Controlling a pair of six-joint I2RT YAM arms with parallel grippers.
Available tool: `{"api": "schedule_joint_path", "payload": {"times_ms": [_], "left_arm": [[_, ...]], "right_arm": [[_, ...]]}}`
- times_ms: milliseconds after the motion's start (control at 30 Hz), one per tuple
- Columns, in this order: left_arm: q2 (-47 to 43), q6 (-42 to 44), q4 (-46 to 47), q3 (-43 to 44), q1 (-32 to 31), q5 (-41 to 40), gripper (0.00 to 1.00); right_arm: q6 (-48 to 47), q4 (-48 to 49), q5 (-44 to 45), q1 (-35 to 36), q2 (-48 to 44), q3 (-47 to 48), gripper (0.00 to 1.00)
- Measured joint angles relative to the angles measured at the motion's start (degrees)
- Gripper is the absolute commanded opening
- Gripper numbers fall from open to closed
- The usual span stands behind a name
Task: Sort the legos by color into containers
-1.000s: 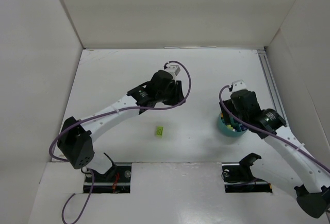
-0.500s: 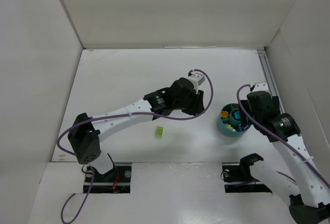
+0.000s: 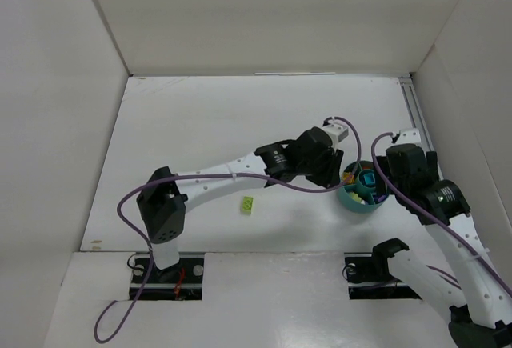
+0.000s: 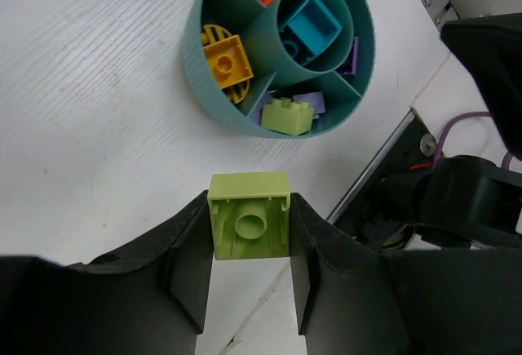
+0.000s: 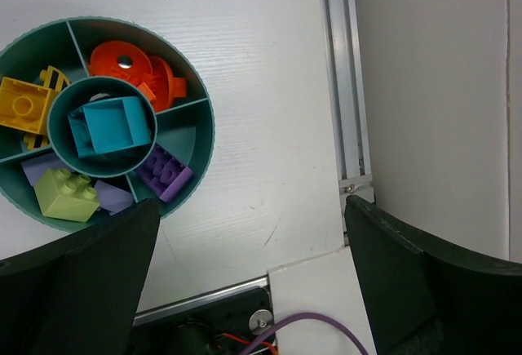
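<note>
**Two white robot arms with black joints**

The left arm [image 3: 216,178] and right arm [image 3: 468,256] are slim white tubes joined by chunky black motor housings. Small dark dots run along the white shells. A thin purple cable [image 3: 128,204] loops loosely beside each arm. A small pale grey block [image 3: 340,133] caps each wrist. The left gripper [image 4: 249,208] and right gripper [image 5: 253,204] have broad, matte black fingers [image 4: 183,257].

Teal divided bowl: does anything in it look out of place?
Yes. A lime green plastic brick lies in the same wedge as pale purple pieces, mixing colours in the round teal plastic bowl.
</note>
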Motion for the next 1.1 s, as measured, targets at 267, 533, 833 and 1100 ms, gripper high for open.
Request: {"api": "schedule_joint_path", "payload": {"times_ms": [267, 533, 833, 1100], "left_arm": [[6.47, 1.42, -0.07, 8.55, -3.08, 0.9, 0.0], [14.95, 1.64, -0.5, 16.81, -3.74, 1.62, 0.0], [21.57, 1.55, -3.28, 24.41, -5.49, 0.48, 0.09], [22.99, 1.62, -5.11, 26.45, -5.55, -0.42, 0.4]], "right_arm": [[1.68, -0.35, 3.87, 0.0, -2.91, 0.74, 1.0], [2.56, -0.35, 9.33, 0.0, -8.7, 4.52, 1.0], [2.75, -0.37, 11.54, 0.0, -7.89, 4.61, 1.0], [2.71, -0.35, 12.2, -0.02, -7.63, 4.61, 1.0]]}}
